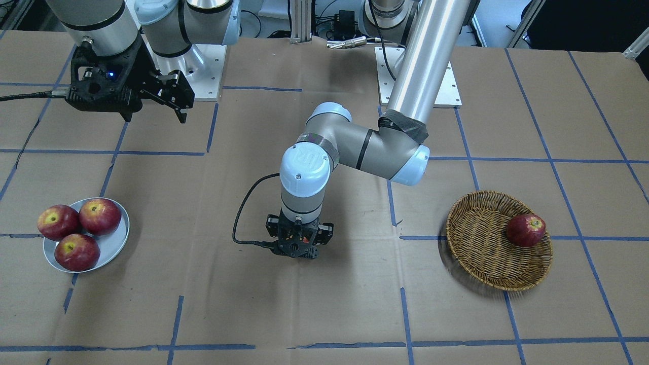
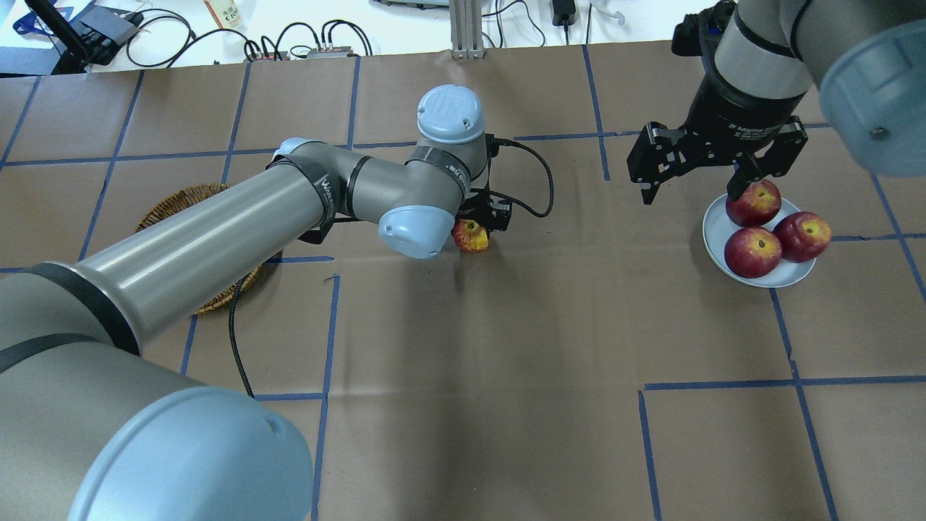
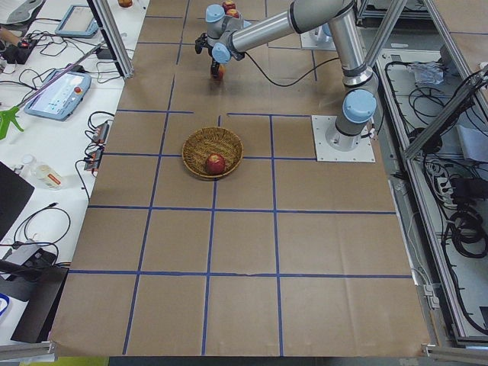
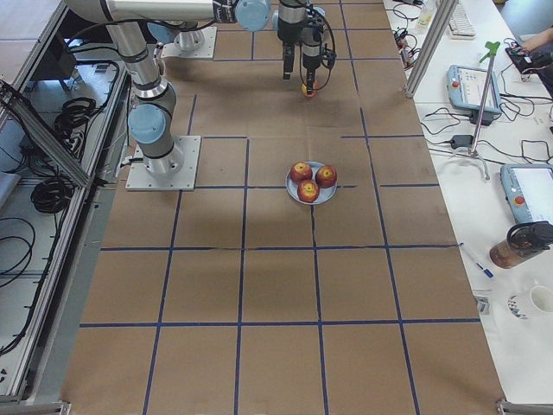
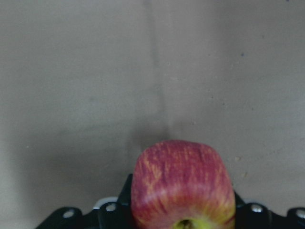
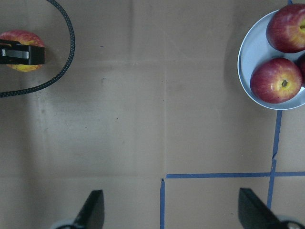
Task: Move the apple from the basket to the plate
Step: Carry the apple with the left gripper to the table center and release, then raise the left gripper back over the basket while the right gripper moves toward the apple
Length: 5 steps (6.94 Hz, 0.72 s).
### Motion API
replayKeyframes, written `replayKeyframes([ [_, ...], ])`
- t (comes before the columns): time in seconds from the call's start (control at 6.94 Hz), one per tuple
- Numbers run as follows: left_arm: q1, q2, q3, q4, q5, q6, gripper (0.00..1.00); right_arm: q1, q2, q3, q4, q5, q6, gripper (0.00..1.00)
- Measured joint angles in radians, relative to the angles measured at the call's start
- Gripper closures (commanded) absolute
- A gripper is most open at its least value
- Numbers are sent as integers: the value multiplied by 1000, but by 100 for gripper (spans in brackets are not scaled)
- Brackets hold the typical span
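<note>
The apple [image 2: 471, 236], pinkish-red streaked with a yellow patch, is in my left gripper [image 2: 477, 228], which is opening around it low over the middle of the table. In the left wrist view the apple [image 5: 183, 186] fills the lower centre between the jaws. The wicker basket [image 1: 481, 248] holds one dark red apple [image 1: 526, 229]; my left arm partly hides the basket [image 2: 173, 206] in the overhead view. The pale plate [image 2: 715, 230] carries three dark red apples. My right gripper [image 2: 691, 195] is open and empty, hovering beside the plate's far edge.
A black cable [image 2: 539, 184] loops from the left wrist over the table. Blue tape lines cross the brown cardboard cover. The right wrist view shows the plate [image 6: 245, 59] at the upper right and the streaked apple [image 6: 21, 50] at the upper left.
</note>
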Motion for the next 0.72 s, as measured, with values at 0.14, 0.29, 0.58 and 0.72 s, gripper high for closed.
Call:
replayKeyframes([
  [0.14,-1,1,1,-2,0,-3,1,0,0,0,0,0,0,0],
  [0.29,-1,9,3,-7,0,-6,1,0,0,0,0,0,0,0],
  [0.58,17,69,8,-40,2,0,1,0,0,0,0,0,-1,0],
  [0.72,49,120,16,-107,4,31,1,0,0,0,-1,0,-1,0],
])
